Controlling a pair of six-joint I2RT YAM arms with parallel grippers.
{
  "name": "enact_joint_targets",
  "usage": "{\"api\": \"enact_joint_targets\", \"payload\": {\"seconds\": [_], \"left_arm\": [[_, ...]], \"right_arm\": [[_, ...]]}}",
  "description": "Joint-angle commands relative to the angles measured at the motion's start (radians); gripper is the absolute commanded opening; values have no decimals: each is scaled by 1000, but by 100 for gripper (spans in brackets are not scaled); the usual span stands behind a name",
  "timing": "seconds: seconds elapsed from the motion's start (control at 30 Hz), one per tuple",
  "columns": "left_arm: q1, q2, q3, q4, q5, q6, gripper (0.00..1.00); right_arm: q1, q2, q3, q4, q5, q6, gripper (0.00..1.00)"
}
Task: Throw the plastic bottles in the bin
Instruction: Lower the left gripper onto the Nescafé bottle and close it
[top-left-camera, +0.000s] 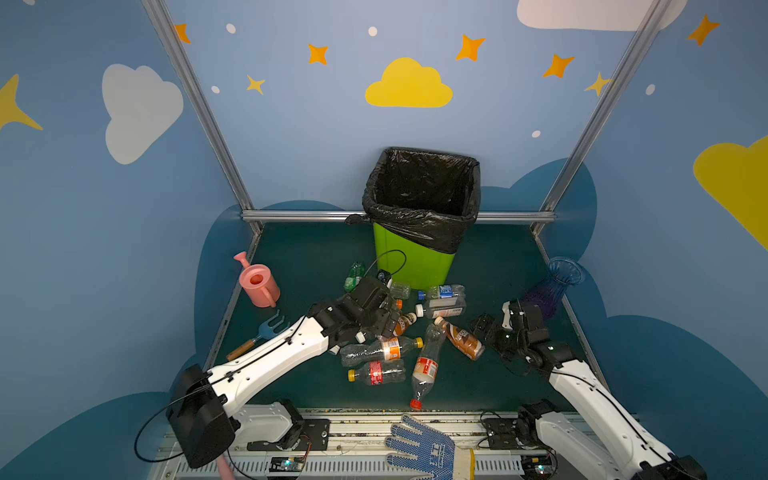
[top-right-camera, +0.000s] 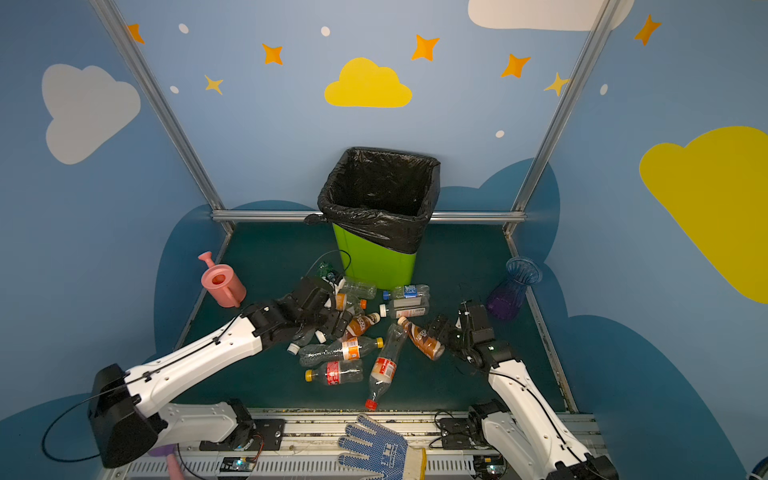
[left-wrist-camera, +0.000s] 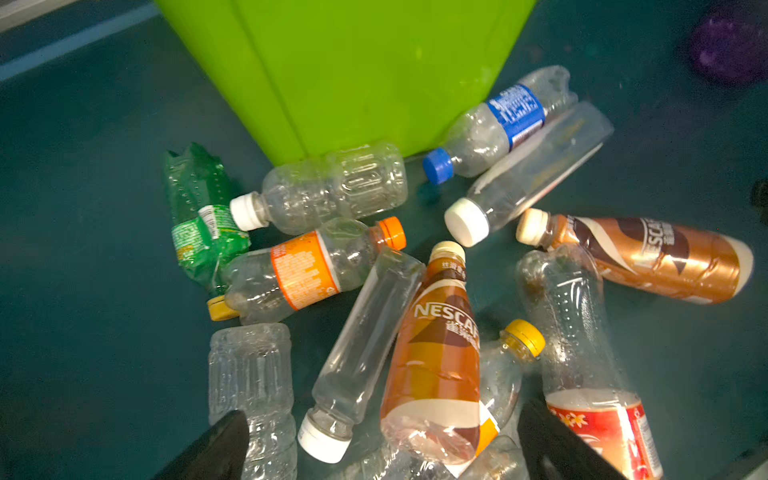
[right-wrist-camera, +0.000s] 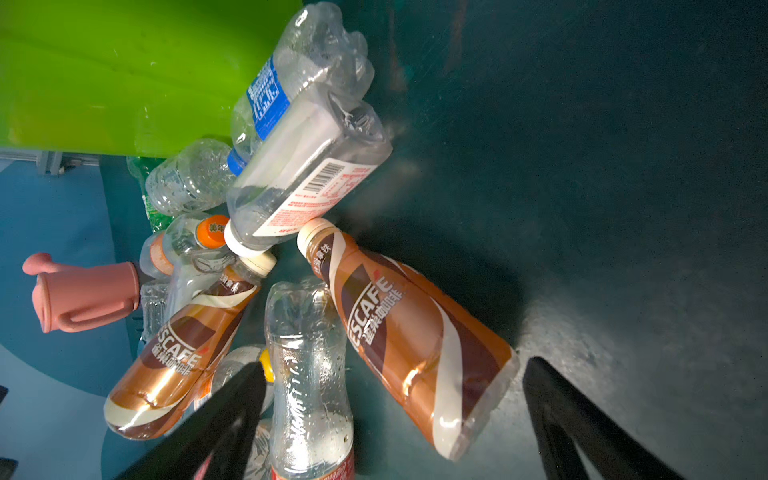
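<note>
Your left gripper (left-wrist-camera: 386, 436) is spread wide and sits low over the pile of plastic bottles (top-left-camera: 390, 349). In the left wrist view, a brown Nescafé bottle (left-wrist-camera: 436, 365) and a clear white-capped bottle (left-wrist-camera: 361, 353) lie between its jaws. It's gripping nothing. Can't tell whether it touches the pile.

Your right gripper (right-wrist-camera: 395, 365) is also wide, at the right edge of the pile. In the right wrist view, a second brown Nescafé bottle (right-wrist-camera: 415, 345) and a clear red-labelled bottle (right-wrist-camera: 309, 374) lie between its jaws. Neither is clamped; both lie on the dark green mat (right-wrist-camera: 623, 166).

The bottles you can see are all lying down on the mat, clustered in front of the bin (top-left-camera: 415, 266). The blue-labelled bottle (left-wrist-camera: 507, 120) is right at its base. The bin stands upright at back centre, with its black liner folded over the rim.
</note>
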Motion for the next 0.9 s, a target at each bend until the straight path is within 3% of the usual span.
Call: {"api": "enact_joint_targets", "payload": {"seconds": [0.0, 0.17, 0.43, 0.87], "left_arm": [[-22, 72, 64, -120, -7, 39, 99], [-35, 190, 153, -207, 54, 43, 96], [-46, 355, 278, -320, 34, 52, 89], [-51, 446, 324, -350, 1, 72, 81]], "right_arm": [[-24, -27, 5, -22, 32, -10, 96], [-45, -47, -18, -19, 16, -9, 96], [-62, -74, -43, -16, 7, -9, 96], [-87, -97, -71, -10, -12, -5, 97]]}}
